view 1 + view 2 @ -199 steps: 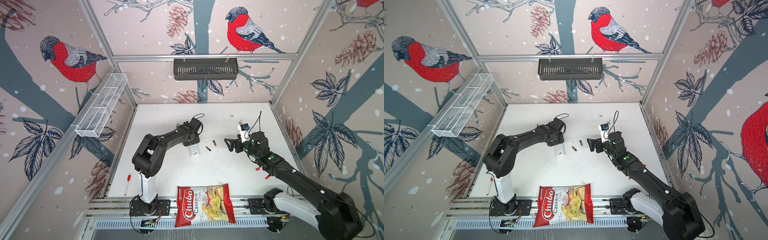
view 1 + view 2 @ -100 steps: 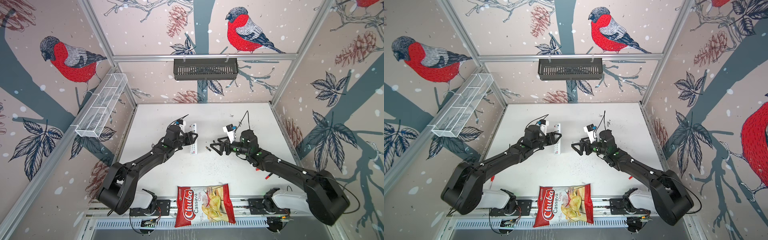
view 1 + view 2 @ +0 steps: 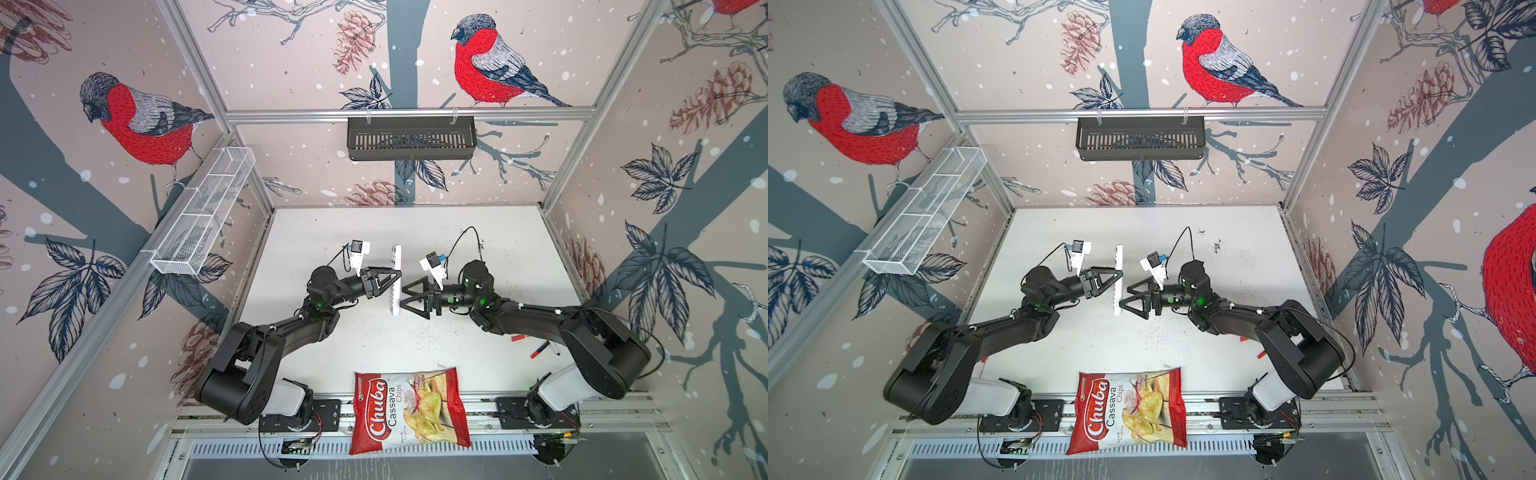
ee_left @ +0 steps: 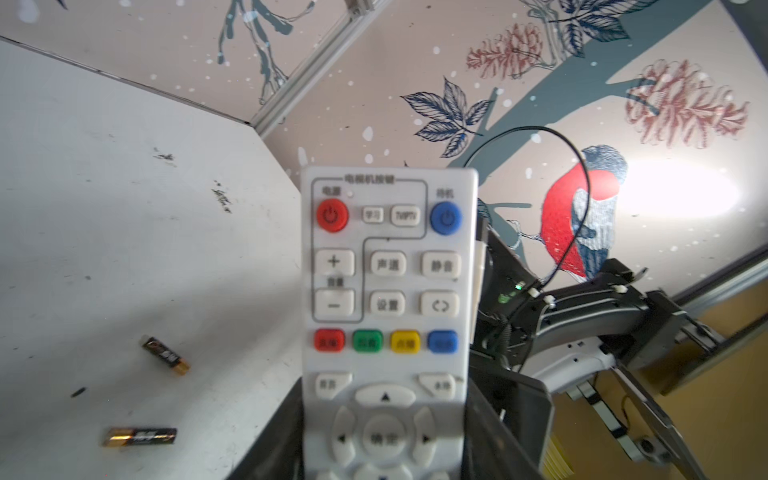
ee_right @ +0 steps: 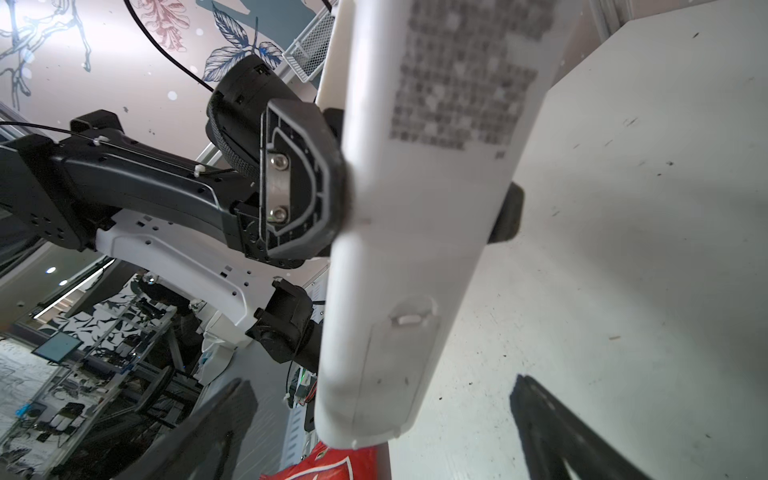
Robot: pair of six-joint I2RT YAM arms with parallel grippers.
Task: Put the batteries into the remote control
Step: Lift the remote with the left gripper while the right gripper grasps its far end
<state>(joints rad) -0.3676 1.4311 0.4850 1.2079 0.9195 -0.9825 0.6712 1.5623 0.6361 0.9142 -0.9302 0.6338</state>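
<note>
My left gripper [image 3: 396, 277] [image 3: 1119, 275] is shut on the white remote control [image 3: 395, 266] [image 3: 1118, 259] and holds it above the table, seen edge-on in both top views. In the left wrist view its button face [image 4: 386, 266] fills the middle, clamped between the dark fingers [image 4: 270, 440]. Two batteries [image 4: 165, 355] [image 4: 140, 437] lie on the white table; the top views do not show them. My right gripper [image 3: 403, 297] [image 3: 1123, 297] [image 5: 382, 390] is open, its fingers [image 5: 208, 428] on either side of the remote's plain back [image 5: 415, 249], where the closed cover latch [image 5: 411, 320] shows.
A red Chuba chips bag [image 3: 409, 409] [image 3: 1127, 409] lies at the table's front edge. Small red-tipped bits [image 3: 539, 350] lie by the right arm. A black basket [image 3: 411, 137] hangs on the back wall and a white wire basket [image 3: 203, 216] on the left wall.
The left gripper has lifted the remote off the table and turned it on edge. The right gripper has swung left, still open, up to the remote's near end.
</note>
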